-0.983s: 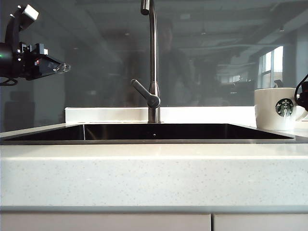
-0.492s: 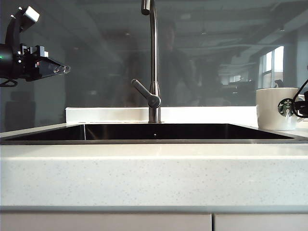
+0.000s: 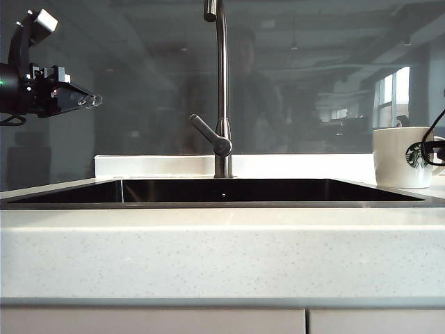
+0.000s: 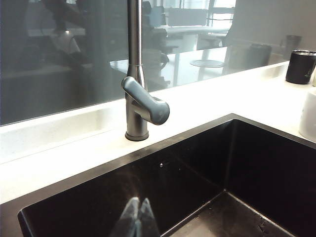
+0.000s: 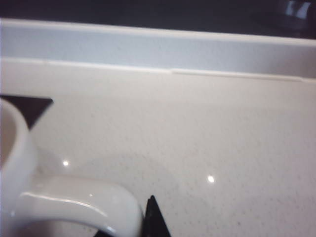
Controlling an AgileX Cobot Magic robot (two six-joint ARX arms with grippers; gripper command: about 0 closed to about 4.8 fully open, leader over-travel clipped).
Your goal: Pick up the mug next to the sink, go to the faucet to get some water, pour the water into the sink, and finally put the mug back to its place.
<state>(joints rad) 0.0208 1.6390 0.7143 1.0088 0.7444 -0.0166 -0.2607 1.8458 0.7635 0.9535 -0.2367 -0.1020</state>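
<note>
Pale speckled countertop (image 3: 222, 250) is filling the lower half of the exterior view, with dark reflective glass rising behind a low white backsplash (image 3: 153, 165) and mirroring an office interior.

On the right edge of that view the right gripper (image 3: 437, 147) is sitting against the outer side of the mug (image 3: 407, 157), partly covering its green logo. In the right wrist view only one dark fingertip (image 5: 154, 219) is showing, pressed up beside the mug's loop handle (image 5: 89, 207); the other finger is hidden, so whether the jaws are actually clamping the handle cannot be told. The mug is standing upright on the counter just beside the right end of the sink (image 3: 222, 203); nothing of its inside is showing clearly enough to say what it is holding.

The left gripper (image 3: 87, 100) is hanging high on the left of the exterior view, above the counter at the sink's left end, well apart from everything. In its wrist view the two clear fingertips (image 4: 134, 222) are lying pressed together with nothing between them, over the basin.

The sink's dark glossy basin is showing only reflections, with no objects visible inside. The faucet (image 3: 221, 90) is standing behind the basin's middle, its lever handle (image 4: 145, 101) angled low on its side. A dark tumbler (image 4: 301, 66) is standing on the counter's far corner.
</note>
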